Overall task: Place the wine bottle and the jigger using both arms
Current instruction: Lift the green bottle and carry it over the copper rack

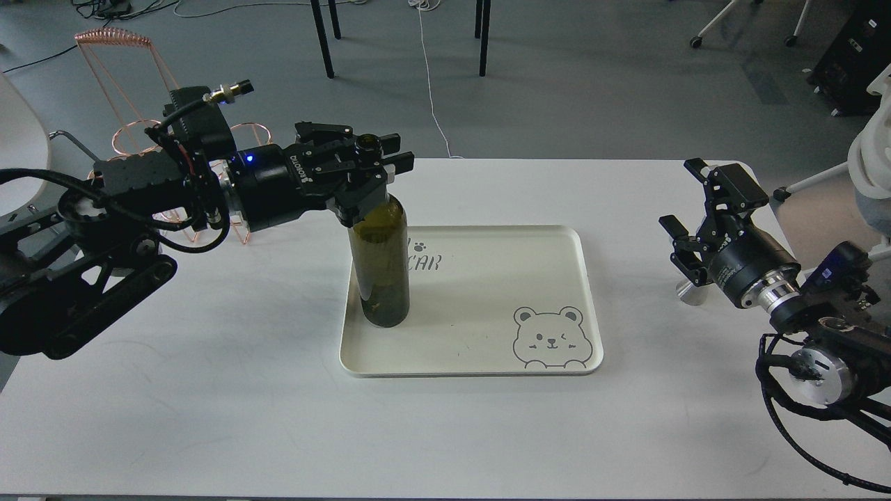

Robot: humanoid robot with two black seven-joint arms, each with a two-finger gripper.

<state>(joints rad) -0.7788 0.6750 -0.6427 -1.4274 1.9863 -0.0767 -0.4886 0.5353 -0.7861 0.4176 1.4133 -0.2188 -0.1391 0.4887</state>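
Observation:
The wine bottle (380, 264), dark olive-green glass, stands upright on the left part of the white tray (487, 348). My left gripper (369, 167) reaches in from the left and is shut around the bottle's neck, hiding most of it; the mouth shows just above the fingers. My right gripper (686, 200) is at the table's right side, open and empty, pointing up and left. The jigger (692, 293) stands on the table just behind and below it; only its shiny steel base shows.
The tray has a bear drawing (553, 337) at its front right and bare room to the right of the bottle. A copper wire rack (122, 90) stands at the back left behind my left arm. Chair legs and cables are on the floor beyond the table.

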